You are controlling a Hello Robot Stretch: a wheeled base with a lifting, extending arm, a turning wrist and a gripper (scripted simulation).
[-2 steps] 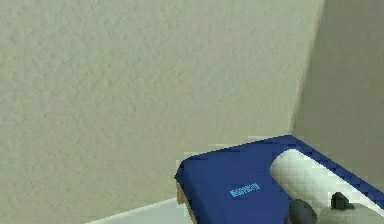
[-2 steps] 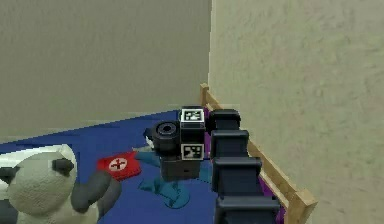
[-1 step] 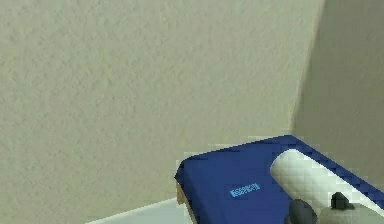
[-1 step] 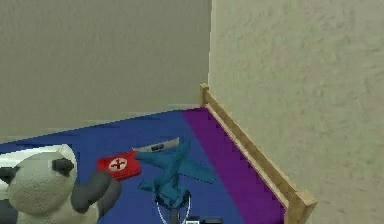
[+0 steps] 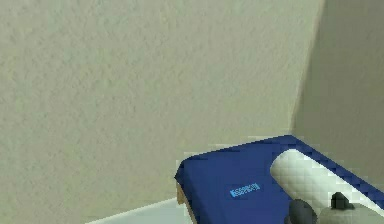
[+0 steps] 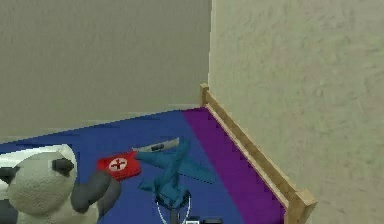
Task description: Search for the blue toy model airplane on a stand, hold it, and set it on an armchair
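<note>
Airplane: there it is, a teal-blue airplane [image 6: 176, 172] on the bed [image 6: 232, 150], in the lower middle of the arm side view, wings spread across the blue cover where it meets the purple strip.
Stand: I cannot make it out; there is a dark part [image 6: 178, 206] just below the airplane, at the bottom edge, but I cannot tell whether or how the two join.
Neighbours: a red box [image 6: 120, 163] just left of the airplane, with a thin white stick [image 6: 155, 150] between them and a little farther up.
Panda: a plush panda [image 6: 42, 188] in the bottom left corner, on the same cover.
Frame: a wooden frame [image 6: 250, 150] edges the bed against the beige wall [image 6: 300, 80].
Ahead: a wall corner, the blue bed at the forward view's lower right, and a white shape [image 5: 310, 172] with dark patches lying on it.
Gripper: state, cannot tell.
</note>
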